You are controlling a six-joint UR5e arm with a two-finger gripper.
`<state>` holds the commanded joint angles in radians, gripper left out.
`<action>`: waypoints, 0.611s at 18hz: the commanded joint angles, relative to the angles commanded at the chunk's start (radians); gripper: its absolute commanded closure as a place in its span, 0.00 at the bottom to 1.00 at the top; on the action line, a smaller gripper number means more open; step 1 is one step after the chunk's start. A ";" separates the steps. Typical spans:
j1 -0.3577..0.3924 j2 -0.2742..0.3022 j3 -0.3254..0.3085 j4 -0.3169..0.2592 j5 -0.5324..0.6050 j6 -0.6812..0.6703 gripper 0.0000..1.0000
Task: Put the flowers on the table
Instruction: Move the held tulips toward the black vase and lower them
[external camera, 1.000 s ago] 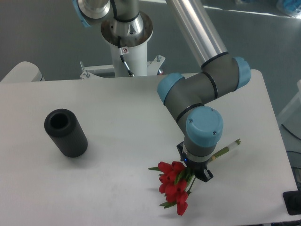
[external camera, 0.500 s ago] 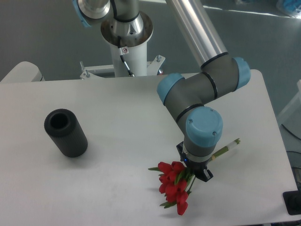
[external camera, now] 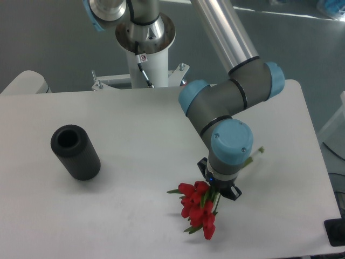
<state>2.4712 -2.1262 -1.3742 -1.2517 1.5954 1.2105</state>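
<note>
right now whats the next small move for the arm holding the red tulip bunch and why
Probably keep hold and ease left a little, toward the black cylinder. The gripper sits over the green stems of the bunch of red tulip-like flowers, whose blooms hang low over the white table near its front edge. Whether they touch the surface is unclear, and the fingers are visible below the wrist.

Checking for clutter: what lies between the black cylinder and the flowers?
Nothing: the fixed camera shows only bare white table between the black cylinder and the flowers.

Robotics lab — pedestal-mounted arm, white table
</note>
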 joint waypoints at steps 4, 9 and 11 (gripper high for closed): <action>0.000 0.032 -0.066 0.000 -0.005 -0.054 0.88; -0.006 0.061 -0.131 0.011 -0.008 -0.166 0.91; -0.009 0.065 -0.155 0.014 -0.009 -0.227 0.90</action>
<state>2.4621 -2.0617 -1.5293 -1.2379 1.5862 0.9836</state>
